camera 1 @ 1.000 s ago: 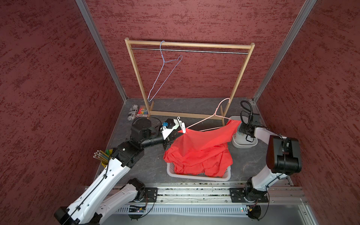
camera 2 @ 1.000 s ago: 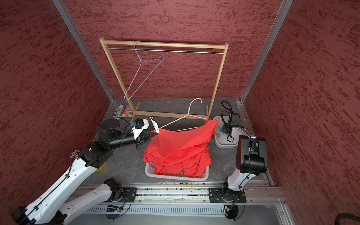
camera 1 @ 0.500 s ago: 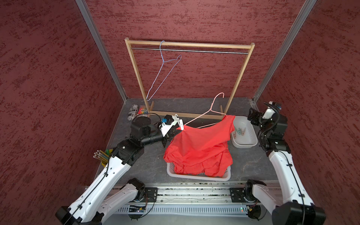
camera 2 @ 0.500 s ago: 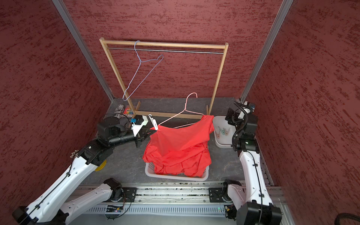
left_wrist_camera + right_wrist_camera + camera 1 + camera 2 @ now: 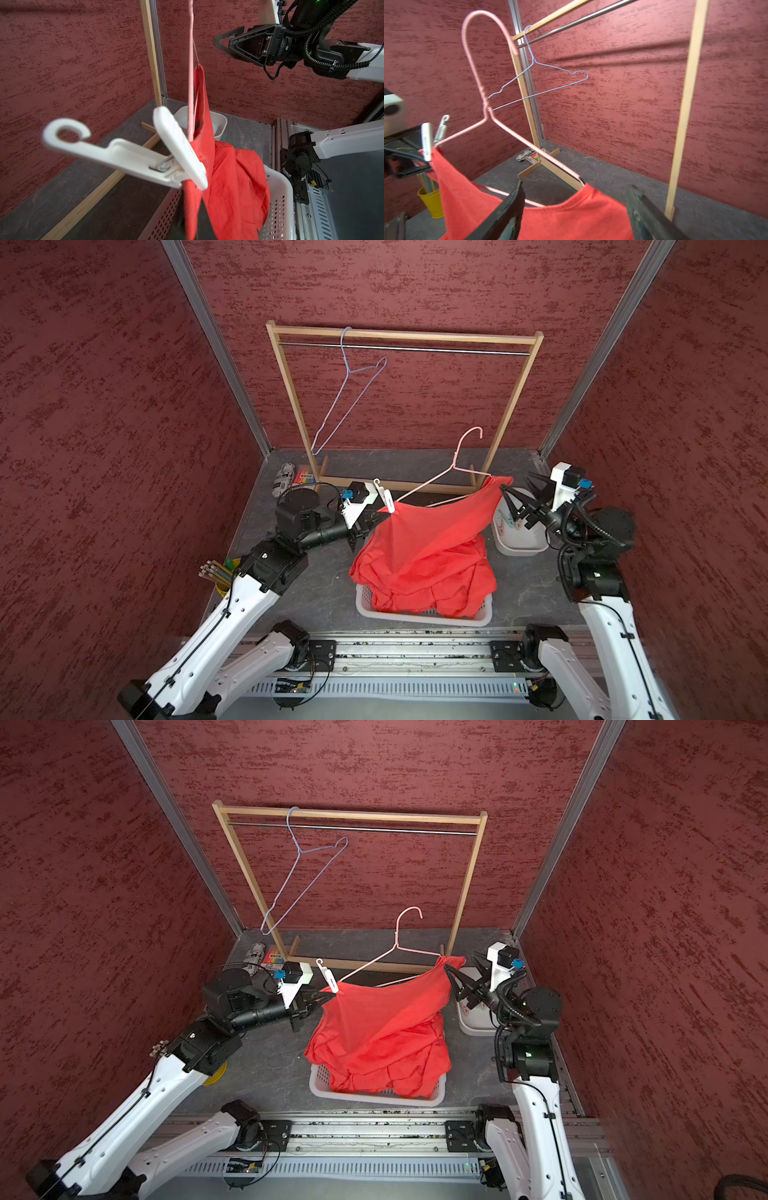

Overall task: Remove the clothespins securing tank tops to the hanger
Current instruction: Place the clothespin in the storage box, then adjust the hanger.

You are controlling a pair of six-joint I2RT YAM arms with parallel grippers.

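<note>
Right wrist view, grey tabletop (image 5: pixel 602 166), red walls (image 5: pixel 623 93), right gripper (image 5: pixel 575 185) spread, left gripper (image 5: pixel 425 164) clamping red tank top (image 5: pixel 560 218)

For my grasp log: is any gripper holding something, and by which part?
The left gripper grips the orange-red tank top at its strap, close beside the white clothespin. The right gripper is open and empty.

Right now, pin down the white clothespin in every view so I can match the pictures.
In a top view: white clothespin on the pink hanger's lower end, above the red tank top.
In a top view: same spot.
Left wrist: close up, filling the foreground.
Right wrist: small, at the hanger's far tip.
Shared landmark: the pink hanger.
</note>
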